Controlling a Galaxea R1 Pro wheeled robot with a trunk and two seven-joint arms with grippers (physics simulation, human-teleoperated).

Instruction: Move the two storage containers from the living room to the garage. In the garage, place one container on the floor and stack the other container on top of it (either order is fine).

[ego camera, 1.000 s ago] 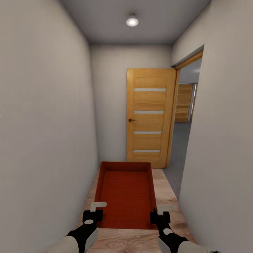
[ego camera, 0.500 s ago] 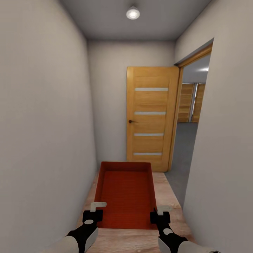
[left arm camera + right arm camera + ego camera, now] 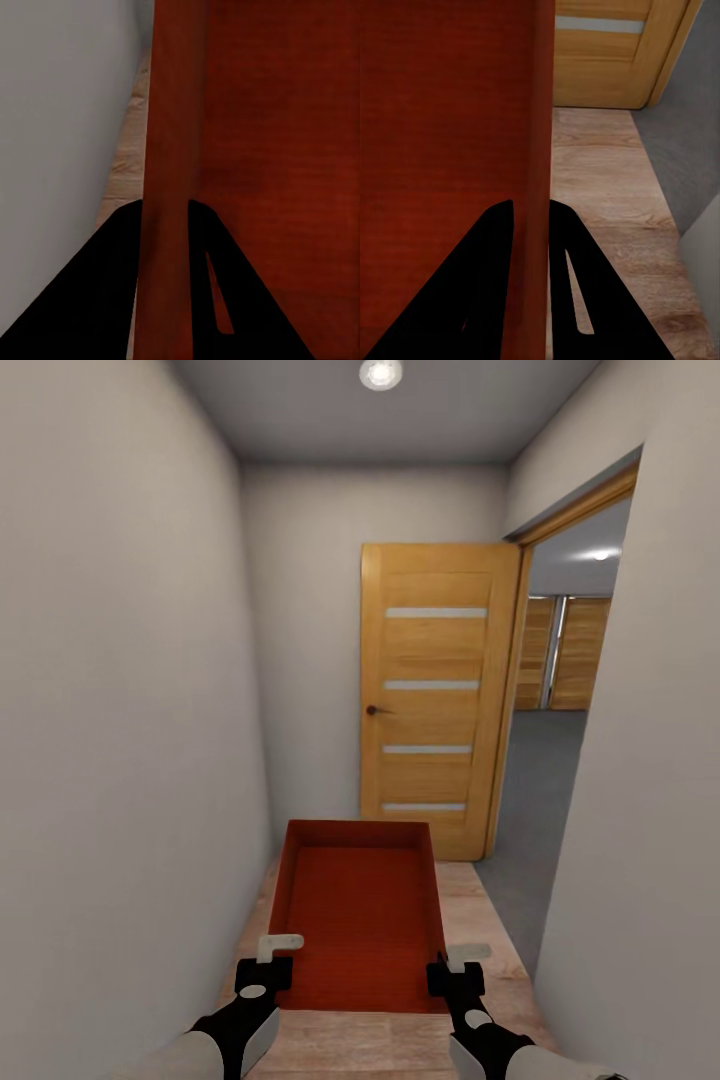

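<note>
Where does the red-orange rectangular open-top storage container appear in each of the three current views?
Head view: red-orange open-top storage container, low centre, held out between the left gripper and right gripper.
Left wrist view: its side wall runs between the black fingers.
Right wrist view: the opposite wall sits between the fingers.
Shared landmark: the light wood plank floor.
</note>
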